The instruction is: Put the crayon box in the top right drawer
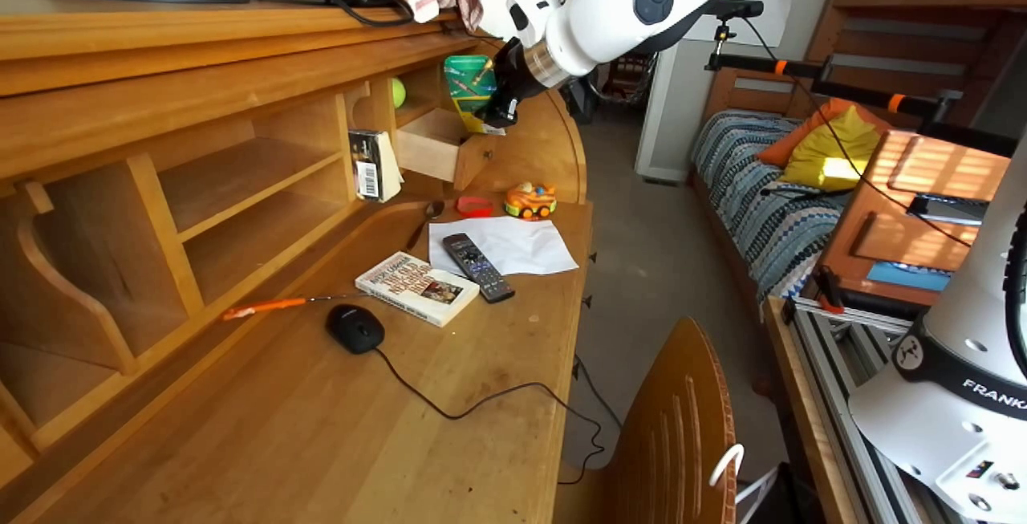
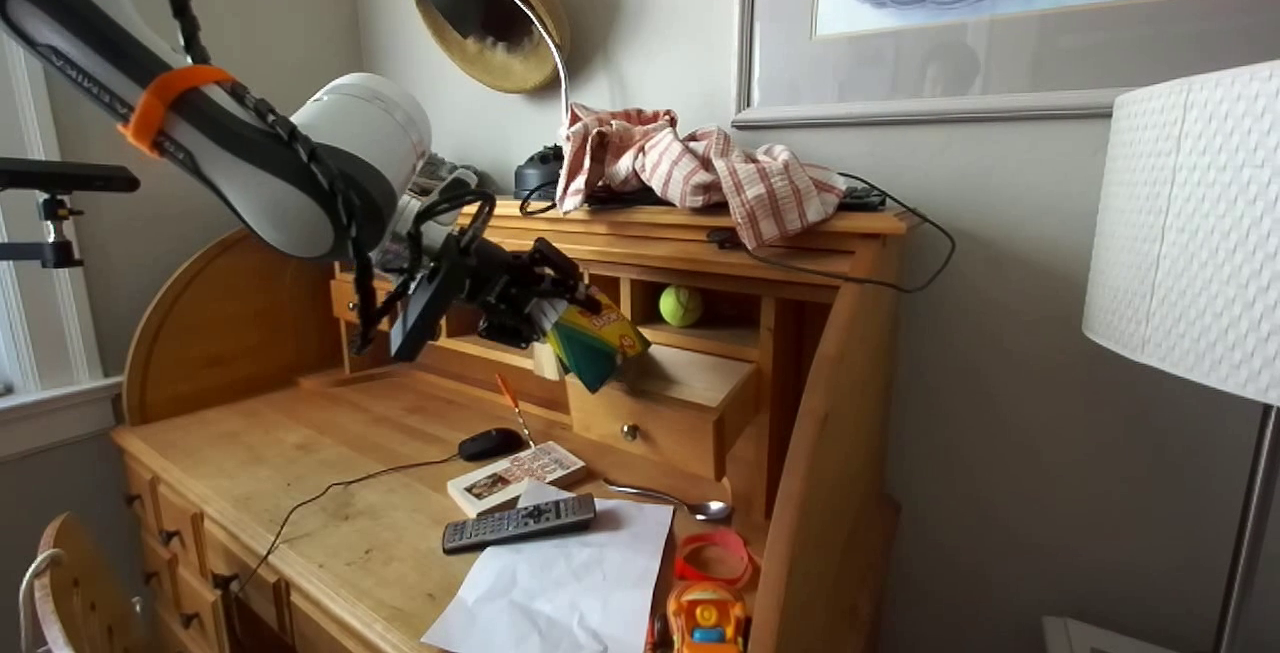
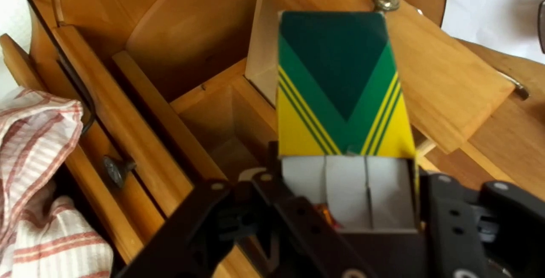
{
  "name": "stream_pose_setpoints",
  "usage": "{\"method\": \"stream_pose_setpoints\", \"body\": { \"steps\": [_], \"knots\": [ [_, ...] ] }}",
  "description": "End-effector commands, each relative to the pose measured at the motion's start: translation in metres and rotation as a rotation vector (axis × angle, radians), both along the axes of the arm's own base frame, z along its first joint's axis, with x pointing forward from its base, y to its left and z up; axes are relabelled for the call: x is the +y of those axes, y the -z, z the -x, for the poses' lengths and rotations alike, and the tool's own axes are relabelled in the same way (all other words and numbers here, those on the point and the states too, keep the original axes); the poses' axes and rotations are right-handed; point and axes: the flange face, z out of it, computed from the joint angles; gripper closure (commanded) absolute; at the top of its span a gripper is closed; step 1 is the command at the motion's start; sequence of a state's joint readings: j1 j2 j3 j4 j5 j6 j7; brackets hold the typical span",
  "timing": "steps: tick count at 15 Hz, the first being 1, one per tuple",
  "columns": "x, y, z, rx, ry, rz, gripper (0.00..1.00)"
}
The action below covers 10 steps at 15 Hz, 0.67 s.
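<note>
Box grasped by gripper, fingers pressed against two opposite sides. Held above desktop, near pulled-out drawer; contact with drawer cannot be told. In wrist view, long axis run up view, dark green end pointed away from fingers, white end lodged between them. In an exterior view, box slanted from gripper toward lower right, drawer corner overlapped. In an exterior view, box seen steep, green part uppermost, yellow below. True tilt of long axis cannot be judged.
</note>
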<state>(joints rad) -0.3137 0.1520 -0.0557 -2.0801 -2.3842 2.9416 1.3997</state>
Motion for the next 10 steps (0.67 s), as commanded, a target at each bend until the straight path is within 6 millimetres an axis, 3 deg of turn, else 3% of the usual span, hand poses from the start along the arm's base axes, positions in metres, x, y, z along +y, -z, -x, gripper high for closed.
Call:
{"method": "stream_pose_setpoints", "body": {
  "steps": [1,4,10],
  "knots": [
    [-0.001,-0.022,-0.013,-0.034,-0.059,0.019,0.66],
    [-0.008,-0.025,-0.026,-0.057,-0.066,0.035,0.66],
    [-0.024,-0.012,-0.05,-0.062,-0.052,0.009,0.66]
  ]
}}
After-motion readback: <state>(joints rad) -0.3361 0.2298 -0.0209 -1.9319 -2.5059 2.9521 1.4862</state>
